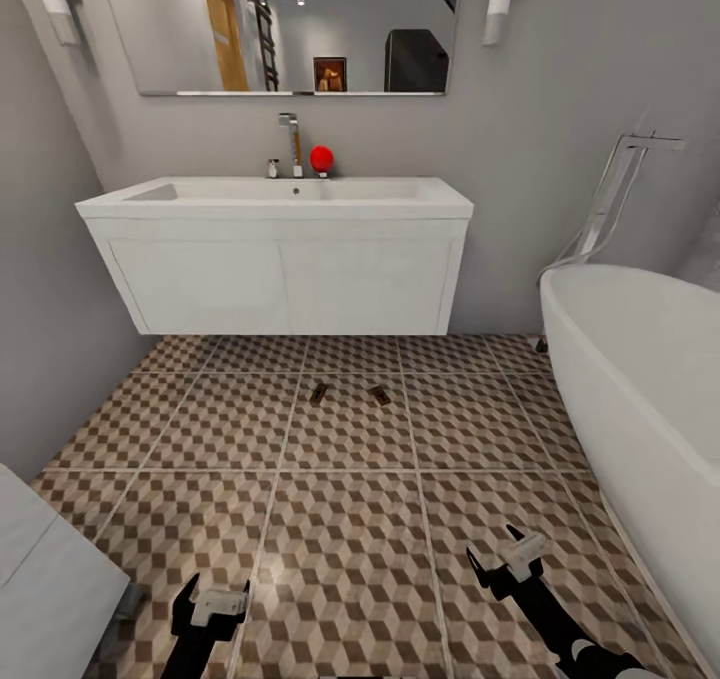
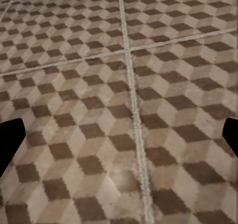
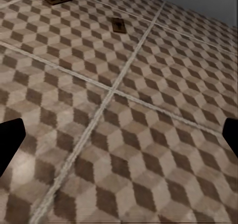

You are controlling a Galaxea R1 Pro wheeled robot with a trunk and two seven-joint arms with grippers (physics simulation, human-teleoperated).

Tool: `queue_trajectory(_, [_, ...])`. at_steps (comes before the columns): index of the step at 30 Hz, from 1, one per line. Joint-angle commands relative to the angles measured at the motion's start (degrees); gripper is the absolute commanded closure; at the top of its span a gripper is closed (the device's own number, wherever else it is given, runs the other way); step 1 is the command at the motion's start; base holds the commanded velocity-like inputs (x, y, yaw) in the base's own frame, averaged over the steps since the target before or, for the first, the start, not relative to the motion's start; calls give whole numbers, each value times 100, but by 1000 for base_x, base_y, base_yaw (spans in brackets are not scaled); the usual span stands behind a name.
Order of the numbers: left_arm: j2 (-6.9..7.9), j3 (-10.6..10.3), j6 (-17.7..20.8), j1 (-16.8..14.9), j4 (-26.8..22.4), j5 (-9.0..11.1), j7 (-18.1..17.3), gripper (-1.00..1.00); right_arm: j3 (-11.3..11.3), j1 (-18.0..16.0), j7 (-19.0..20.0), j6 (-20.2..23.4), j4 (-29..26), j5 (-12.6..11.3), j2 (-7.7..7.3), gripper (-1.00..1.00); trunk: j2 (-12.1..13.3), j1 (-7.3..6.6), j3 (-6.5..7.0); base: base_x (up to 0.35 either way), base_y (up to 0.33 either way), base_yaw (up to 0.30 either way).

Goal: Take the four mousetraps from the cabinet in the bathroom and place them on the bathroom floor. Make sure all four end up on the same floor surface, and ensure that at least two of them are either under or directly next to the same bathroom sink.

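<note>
Bathroom floor (image 1: pixel 350 519) seen ahead, cube-pattern tiles. Bathroom sink (image 1: pixel 275 199) mounted on wall above floor's far edge. Two mousetraps laid on floor just in front of sink: one (image 1: pixel 318 393), other (image 1: pixel 379 395) beside it. Judged roughly half done; two traps left to be fetched. Left hand (image 1: pixel 208 599) and right hand (image 1: pixel 500 559) held wide open, empty, low over floor well short of sink.

The two traps (image 1: pixel 319 393) (image 1: pixel 379 394) at twelve o'clock are too small to show wire or mark. A small dark bit, part of the tub (image 1: pixel 640 379) or its floor fitting, shows at the tub's base at one o'clock.
</note>
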Motion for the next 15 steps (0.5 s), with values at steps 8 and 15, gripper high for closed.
queue_trajectory(8, [-193, -42, -45, 0, -91, 54, -9, -100, -49, 82, 41, -44, -4, -447, -12, -100, 9, -22, 173, 0, 0, 0])
queue_trajectory(15, [-286, -43, -47, 1, -184, 54, -10, -100, -48, 96, 45, -40, 0, -865, -33, -100, 18, -40, 328, 0, 0, 0])
